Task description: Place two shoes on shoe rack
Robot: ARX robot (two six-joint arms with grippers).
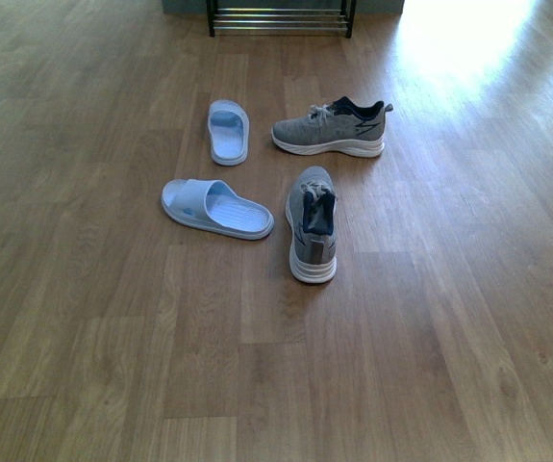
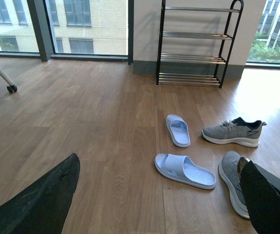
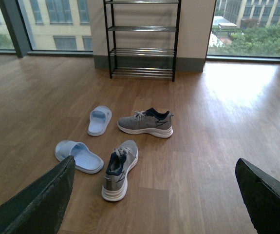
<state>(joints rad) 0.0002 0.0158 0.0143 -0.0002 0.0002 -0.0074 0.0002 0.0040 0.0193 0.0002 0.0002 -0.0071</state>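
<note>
Left gripper (image 2: 158,161): fingers (image 2: 47,200) spread wide, holding nothing, touching nothing. Right gripper (image 3: 155,163): fingers (image 3: 266,200) equally wide, empty.

Far sneaker (image 1: 330,128): upright on wood floor (image 1: 468,318), side-on, toe pointing left, well short of shoe rack (image 1: 281,17) at wall. Near sneaker (image 1: 313,226): upright, heel toward robot.

Far sneaker lies between near sneaker and rack. Far slide (image 1: 229,131) and near slide (image 1: 215,208), pale blue, just left of sneakers.

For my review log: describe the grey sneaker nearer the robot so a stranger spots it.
From the black metal shoe rack by the far wall, come forward past the sideways grey knit sneaker. The wanted grey knit sneaker lies next, beside a pale blue slide sandal; only its heel faces the robot.
</note>
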